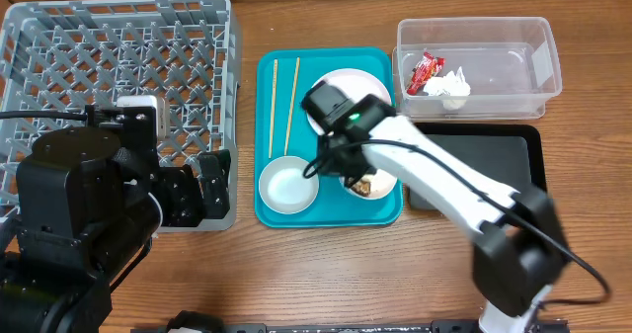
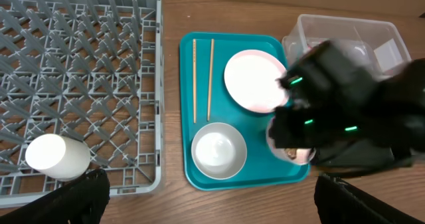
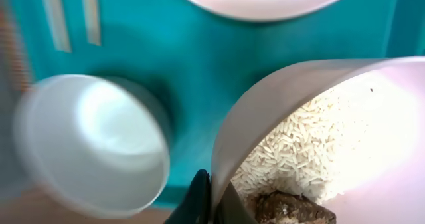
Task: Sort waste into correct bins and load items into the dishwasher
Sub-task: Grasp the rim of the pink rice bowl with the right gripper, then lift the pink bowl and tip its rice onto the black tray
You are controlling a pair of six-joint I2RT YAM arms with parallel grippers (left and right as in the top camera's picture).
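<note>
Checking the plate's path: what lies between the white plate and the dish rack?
Two wooden chopsticks, lying on the teal tray; overhead view shows it.

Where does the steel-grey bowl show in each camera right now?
Overhead: steel-grey bowl at the teal tray's lower-left corner, below the chopsticks.
Left wrist: lower centre, below the chopsticks.
Right wrist: left side, blurred.
Shared landmark: the teal tray under it.
</note>
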